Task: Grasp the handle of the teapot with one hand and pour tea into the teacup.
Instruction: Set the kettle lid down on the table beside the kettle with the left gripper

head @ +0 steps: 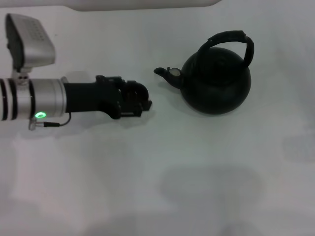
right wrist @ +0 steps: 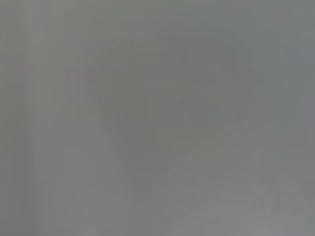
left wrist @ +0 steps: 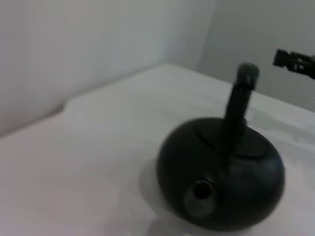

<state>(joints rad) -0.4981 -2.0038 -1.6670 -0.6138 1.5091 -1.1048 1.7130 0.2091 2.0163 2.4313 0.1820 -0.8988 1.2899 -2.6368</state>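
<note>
Reaching toward the teapot (head: pixel 216 84), your left tool (head: pixel 142 102) hovers just short of its spout (head: pixel 166 73); grip state unclear.

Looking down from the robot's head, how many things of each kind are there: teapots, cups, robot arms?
Teapots: 1, the black teapot with its arched handle.
Teacups: number unclear, since what the left gripper may hold can't be told.
Robot arms: 1, the left one, its left gripper near the spout.
Total: at least 2.
</note>
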